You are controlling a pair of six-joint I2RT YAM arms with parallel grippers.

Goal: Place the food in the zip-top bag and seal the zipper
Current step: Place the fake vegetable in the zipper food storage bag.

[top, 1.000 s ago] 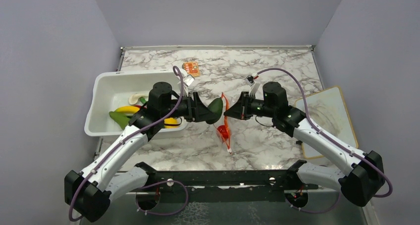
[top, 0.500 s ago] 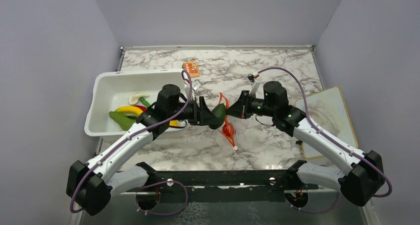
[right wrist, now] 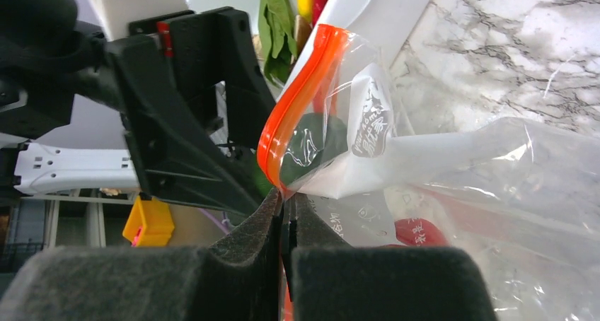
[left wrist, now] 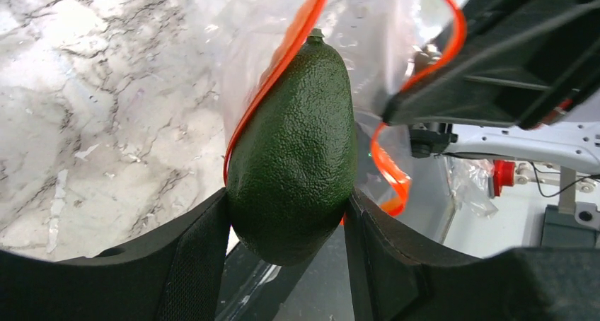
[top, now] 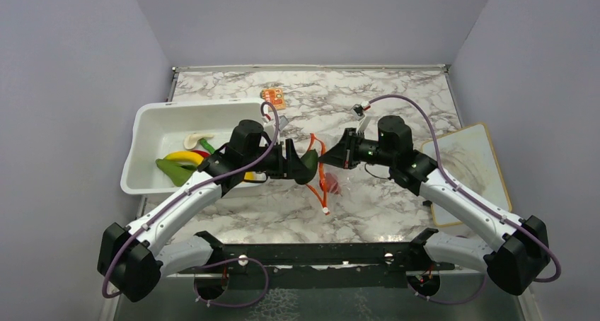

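Clamps a dark green avocado by its fat end between the fingers of the left tool, narrow tip at 12 o'clock nosing into the open loop of the zipper. Pinches that orange-red strip in the right tool, pads pressed together on it. Lets the zip-top bag hang over the tabletop, red tomato inside. Leaves the banana in the white tub at 9 o'clock.
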